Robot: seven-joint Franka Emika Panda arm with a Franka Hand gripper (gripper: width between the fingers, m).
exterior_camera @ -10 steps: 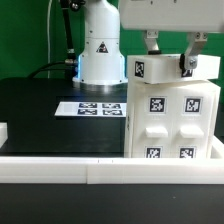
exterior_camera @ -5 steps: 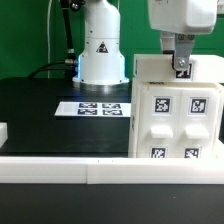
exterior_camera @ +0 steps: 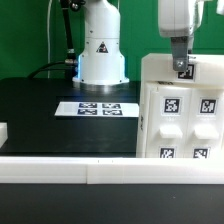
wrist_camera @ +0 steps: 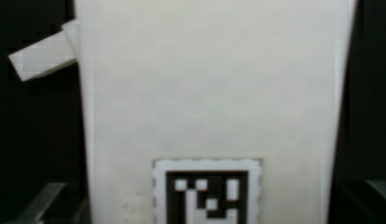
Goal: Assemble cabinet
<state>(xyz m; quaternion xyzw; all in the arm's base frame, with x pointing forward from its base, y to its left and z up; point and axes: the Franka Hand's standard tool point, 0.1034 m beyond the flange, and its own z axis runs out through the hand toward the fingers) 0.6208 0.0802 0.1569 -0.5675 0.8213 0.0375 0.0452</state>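
The cabinet (exterior_camera: pixel 180 125), a large white box with raised tagged panels on its front, stands upright at the exterior view's right, partly cut off by the frame edge. My gripper (exterior_camera: pixel 181 66) comes down from above and is shut on the cabinet's top edge, with one finger and a tag showing at the rim. In the wrist view the cabinet's white face (wrist_camera: pixel 208 90) fills the frame, with a black-and-white tag (wrist_camera: pixel 208 192) low between my dark fingers (wrist_camera: pixel 44 200).
The marker board (exterior_camera: pixel 98 108) lies flat on the black table (exterior_camera: pixel 40 110), left of the cabinet. The arm's white base (exterior_camera: pixel 100 50) stands behind it. A white rail (exterior_camera: pixel 60 170) runs along the front. A small white block (exterior_camera: pixel 3 130) sits at the far left.
The gripper has turned about its axis and shifted right. The cabinet has moved right with it, and its right side now runs past the frame edge.
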